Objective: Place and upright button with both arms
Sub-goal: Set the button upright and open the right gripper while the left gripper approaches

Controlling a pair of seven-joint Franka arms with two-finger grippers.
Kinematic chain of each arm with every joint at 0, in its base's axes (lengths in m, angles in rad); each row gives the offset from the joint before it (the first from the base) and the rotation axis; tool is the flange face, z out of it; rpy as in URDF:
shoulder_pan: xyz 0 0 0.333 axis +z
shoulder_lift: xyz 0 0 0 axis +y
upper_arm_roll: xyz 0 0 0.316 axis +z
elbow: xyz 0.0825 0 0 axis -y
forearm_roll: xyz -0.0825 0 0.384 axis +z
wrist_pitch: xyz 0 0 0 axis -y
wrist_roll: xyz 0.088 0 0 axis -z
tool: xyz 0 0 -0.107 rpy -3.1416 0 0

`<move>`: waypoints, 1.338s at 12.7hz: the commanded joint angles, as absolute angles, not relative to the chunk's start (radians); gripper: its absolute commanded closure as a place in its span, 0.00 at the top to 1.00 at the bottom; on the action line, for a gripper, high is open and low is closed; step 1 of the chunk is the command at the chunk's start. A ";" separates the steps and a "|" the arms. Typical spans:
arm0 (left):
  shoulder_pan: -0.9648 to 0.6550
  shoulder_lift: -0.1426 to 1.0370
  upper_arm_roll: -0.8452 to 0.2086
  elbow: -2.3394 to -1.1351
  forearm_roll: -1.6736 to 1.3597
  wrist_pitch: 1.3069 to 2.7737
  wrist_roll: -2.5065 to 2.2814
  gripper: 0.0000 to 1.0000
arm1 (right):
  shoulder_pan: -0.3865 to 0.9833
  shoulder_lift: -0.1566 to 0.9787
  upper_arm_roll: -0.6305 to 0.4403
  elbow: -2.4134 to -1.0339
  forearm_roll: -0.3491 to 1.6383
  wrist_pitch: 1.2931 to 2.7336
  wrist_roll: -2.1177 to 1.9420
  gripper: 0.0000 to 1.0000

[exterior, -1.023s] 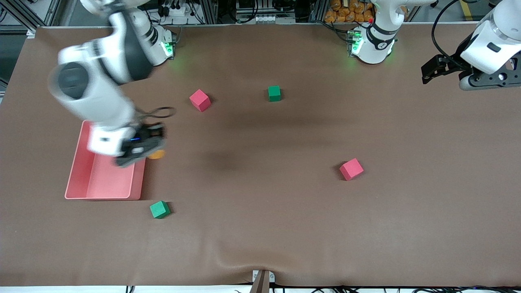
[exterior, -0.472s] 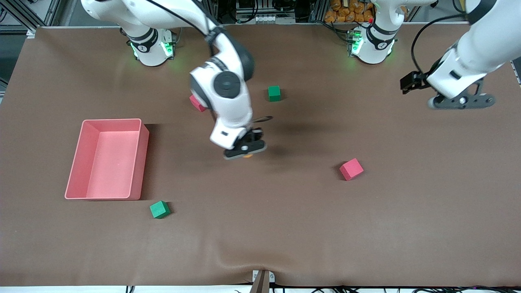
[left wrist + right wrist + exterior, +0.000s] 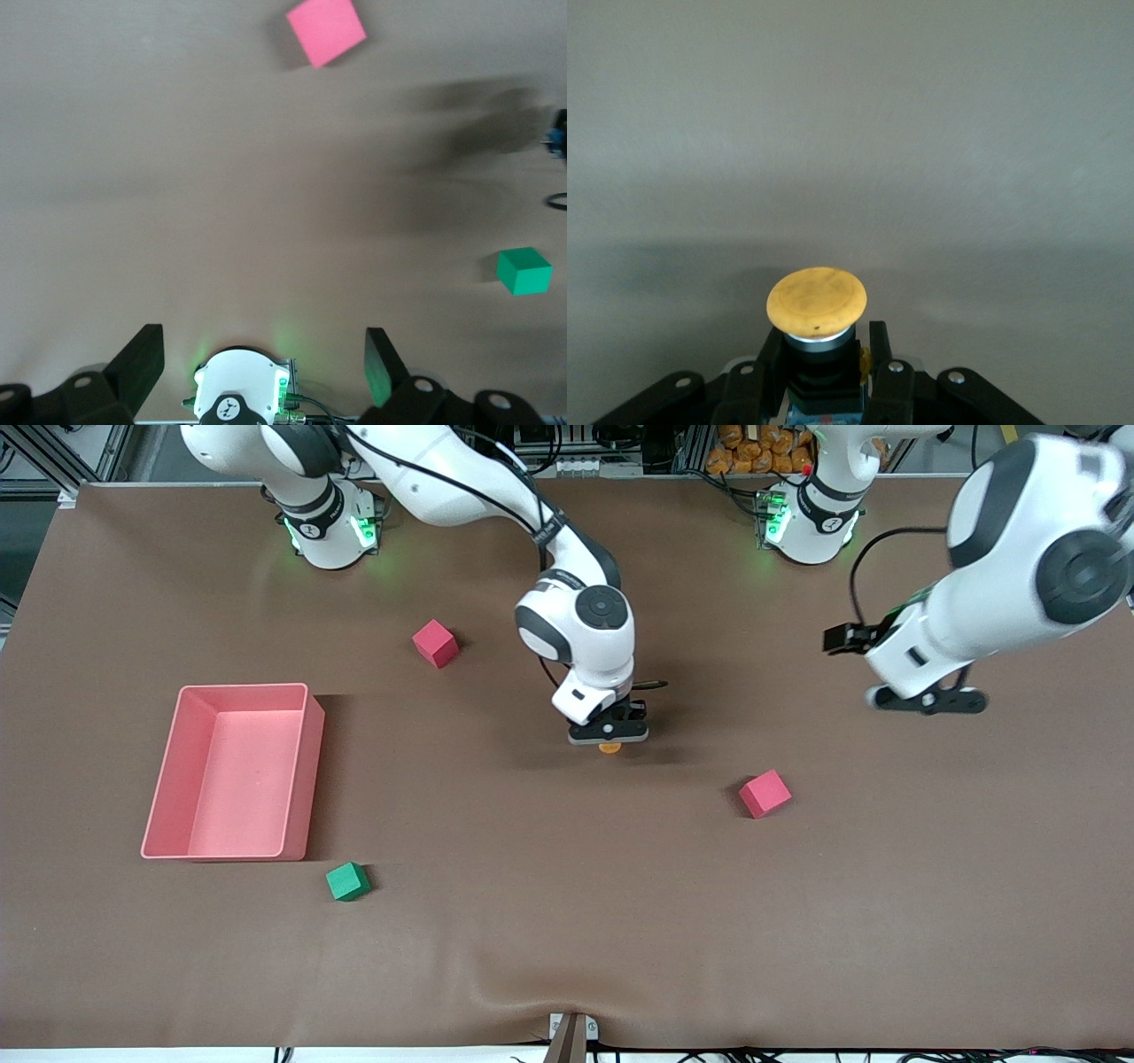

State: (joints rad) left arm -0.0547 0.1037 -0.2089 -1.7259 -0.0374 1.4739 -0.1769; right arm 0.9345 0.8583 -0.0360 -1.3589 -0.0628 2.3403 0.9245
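My right gripper (image 3: 609,737) is shut on the button (image 3: 609,747), whose orange cap peeks out under it over the middle of the table. In the right wrist view the orange cap (image 3: 817,301) points sideways and the black body sits between the fingers (image 3: 879,350). My left gripper (image 3: 926,700) is open and empty, held over the table toward the left arm's end. In the left wrist view its fingers (image 3: 379,359) stand wide apart with nothing between them.
A pink tray (image 3: 301,779) stands toward the right arm's end. A red cube (image 3: 765,793) lies between the grippers, nearer the front camera. Another red cube (image 3: 435,643) and a green cube (image 3: 347,881) lie nearer the tray. The left wrist view shows a green cube (image 3: 524,270).
My right arm has swung from the pink tray to the table's middle with the button. My left arm has come down and inward from the table's end.
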 commanded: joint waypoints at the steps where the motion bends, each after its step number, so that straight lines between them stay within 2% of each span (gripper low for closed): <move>1: -0.090 0.164 -0.216 -1.707 -0.054 1.494 -0.204 1.00 | 0.939 0.893 -0.048 -1.302 -0.092 2.330 0.956 0.45; 2: -0.110 0.182 -0.218 -1.707 -0.055 1.514 -0.231 1.00 | 0.939 0.893 -0.049 -1.302 -0.094 2.332 0.956 0.99; 7: -0.228 0.261 -0.218 -1.701 -0.058 1.606 -0.437 1.00 | 0.937 0.853 -0.048 -1.302 -0.124 2.319 0.948 1.00; 10: -0.284 0.293 -0.216 -1.700 -0.054 1.646 -0.510 1.00 | 0.919 0.744 -0.048 -1.348 -0.124 2.261 0.921 1.00; 14: -0.320 0.324 -0.216 -1.689 -0.060 1.696 -0.583 1.00 | 0.789 0.540 -0.046 -1.538 -0.120 2.229 0.602 1.00; 17: -0.380 0.432 -0.216 -1.576 -0.060 1.700 -0.707 1.00 | 0.634 0.471 -0.043 -1.574 -0.110 2.172 0.387 1.00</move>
State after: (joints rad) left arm -0.3366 0.3418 -0.2209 -1.6820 -0.0473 1.7059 -0.6301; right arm 0.7282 0.5542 -0.0694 -1.4893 -0.1006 2.1957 0.4871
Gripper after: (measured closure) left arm 0.000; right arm 0.000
